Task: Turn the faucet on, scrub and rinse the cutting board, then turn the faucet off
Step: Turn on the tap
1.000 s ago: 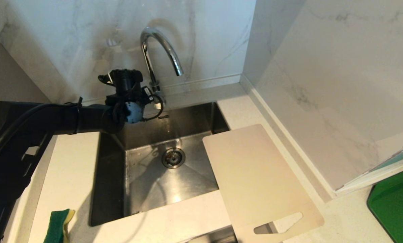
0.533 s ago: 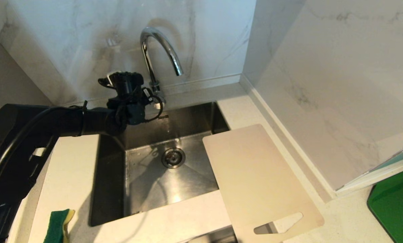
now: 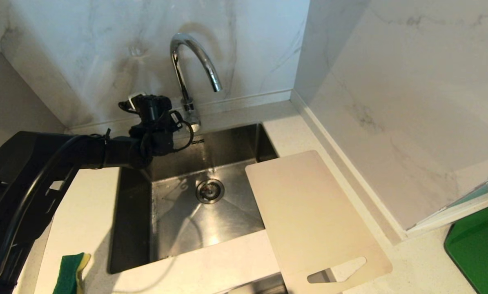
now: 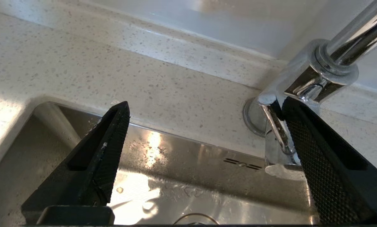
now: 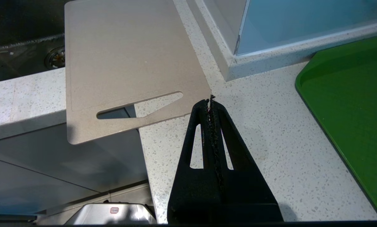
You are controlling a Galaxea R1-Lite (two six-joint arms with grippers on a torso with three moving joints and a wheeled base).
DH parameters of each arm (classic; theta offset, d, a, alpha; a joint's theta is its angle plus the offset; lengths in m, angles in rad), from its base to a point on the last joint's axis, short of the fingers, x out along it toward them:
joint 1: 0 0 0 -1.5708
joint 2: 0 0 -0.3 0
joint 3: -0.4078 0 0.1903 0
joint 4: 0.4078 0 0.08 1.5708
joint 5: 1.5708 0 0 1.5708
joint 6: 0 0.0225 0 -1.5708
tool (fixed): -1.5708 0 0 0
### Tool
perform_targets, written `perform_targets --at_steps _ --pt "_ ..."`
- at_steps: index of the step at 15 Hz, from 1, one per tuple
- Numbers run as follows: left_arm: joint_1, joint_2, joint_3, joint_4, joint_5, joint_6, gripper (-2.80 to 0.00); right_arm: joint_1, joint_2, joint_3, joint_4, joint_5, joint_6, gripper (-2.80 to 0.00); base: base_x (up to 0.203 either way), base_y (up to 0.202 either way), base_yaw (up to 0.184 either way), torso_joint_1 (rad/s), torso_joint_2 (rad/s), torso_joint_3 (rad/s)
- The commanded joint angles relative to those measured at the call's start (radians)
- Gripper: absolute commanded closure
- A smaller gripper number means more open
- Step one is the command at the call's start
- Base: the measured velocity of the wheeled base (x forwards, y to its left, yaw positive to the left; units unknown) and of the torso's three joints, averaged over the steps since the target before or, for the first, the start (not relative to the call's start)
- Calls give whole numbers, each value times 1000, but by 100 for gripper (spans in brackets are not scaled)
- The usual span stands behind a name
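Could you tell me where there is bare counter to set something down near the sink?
Free: the counter strip in front of the sink between the sponge and the cutting board; also counter between board and green mat. Crowded: by the faucet, where the left hand is open beside its base.

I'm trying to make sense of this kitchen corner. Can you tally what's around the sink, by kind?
Faucet: 1
Sink: 1
Beige cutting board: 1
Green mat: 1
Green and yellow sponge: 1
Robot hands: 2, the left hand open by the faucet, the right hand shut over the counter
Total: 7
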Motion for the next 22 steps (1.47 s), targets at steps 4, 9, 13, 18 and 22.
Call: perform_targets --at_steps 4,9,13,18,22 --pt "23 22 3 1 4 -2 -280 0 2 0 0 0 0 0 0 0 0 0 0 0" --pt "27 18 19 4 11 -6 -280 0 2 0 0 0 0 0 0 0 0 0 0 0" --pt "20 -7 93 6 10 -4 -280 0 2 0 0 0 0 0 0 0 0 0 0 0" --pt "14 -30 193 1 2 -14 -280 0 2 0 0 0 0 0 0 0 0 0 0 0" --pt "2 -36 220 -7 2 -27 -280 0 2 0 0 0 0 0 0 0 0 0 0 0"
